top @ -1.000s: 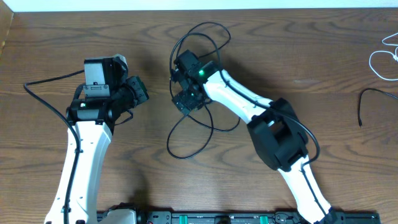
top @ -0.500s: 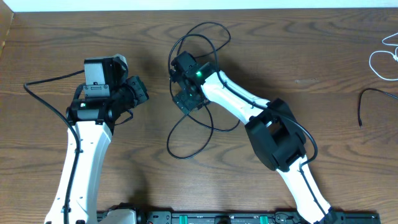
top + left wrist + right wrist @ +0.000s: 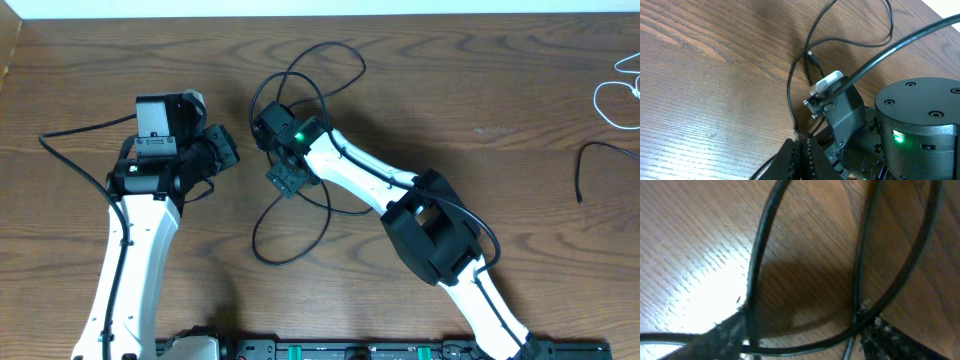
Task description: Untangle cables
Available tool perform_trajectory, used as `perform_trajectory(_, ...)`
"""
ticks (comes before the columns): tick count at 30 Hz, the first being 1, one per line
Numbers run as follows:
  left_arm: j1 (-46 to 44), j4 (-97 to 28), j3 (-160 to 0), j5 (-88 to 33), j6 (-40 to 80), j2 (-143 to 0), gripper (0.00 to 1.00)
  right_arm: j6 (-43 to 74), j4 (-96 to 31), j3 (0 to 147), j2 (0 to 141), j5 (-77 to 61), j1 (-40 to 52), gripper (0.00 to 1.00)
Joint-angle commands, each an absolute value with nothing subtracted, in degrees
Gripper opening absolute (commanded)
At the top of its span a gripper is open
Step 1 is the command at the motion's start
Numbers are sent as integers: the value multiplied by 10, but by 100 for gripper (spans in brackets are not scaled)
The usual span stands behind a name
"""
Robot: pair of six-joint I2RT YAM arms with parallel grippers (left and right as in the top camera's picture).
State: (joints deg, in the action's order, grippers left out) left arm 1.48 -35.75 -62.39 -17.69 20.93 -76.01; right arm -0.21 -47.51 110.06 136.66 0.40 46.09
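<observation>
A black rail (image 3: pixel 330 351) with green fittings runs along the near edge of the bench (image 3: pixel 480 90), a brown wood-grain top with a dull sheen. From it the two white-and-black arms reach inward.

The left tool (image 3: pixel 230 150) sits left of centre. Its fingers are pressed together with nothing between them, and its wrist view shows the tips closed over the wood.

Just to its right, the right tool (image 3: pixel 285 178) points down onto the long black cable (image 3: pixel 335 42), with a green lamp (image 3: pixel 297 136) lit on its wrist. Its fingers stand apart. In the close view, strands of the cable cross on the wood between the two tips and are not pinched.

The cable lies in overlapping loops, one on the near side of that tool and others beyond it toward the far edge.

Well apart, at the far right, lie a shorter black cable (image 3: pixel 600 144) and, beyond it, a white cable (image 3: pixel 598 100) that runs off the picture. Past the far edge shows a pale strip (image 3: pixel 300 8).
</observation>
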Motion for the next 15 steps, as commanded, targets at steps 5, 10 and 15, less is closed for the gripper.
perform_trajectory(5, 18, -360, -630, -169, 202, -760, 8, 17, -497, 1096, 1399, 33, 463, 31)
perform_trajectory(10, 18, -360, -630, -169, 202, -760, 8, 34, -500, 1096, 1399, 35, 465, 11)
perform_trajectory(15, 18, -360, -630, -169, 202, -760, 8, 63, -509, 1103, 1395, 44, 458, 1)
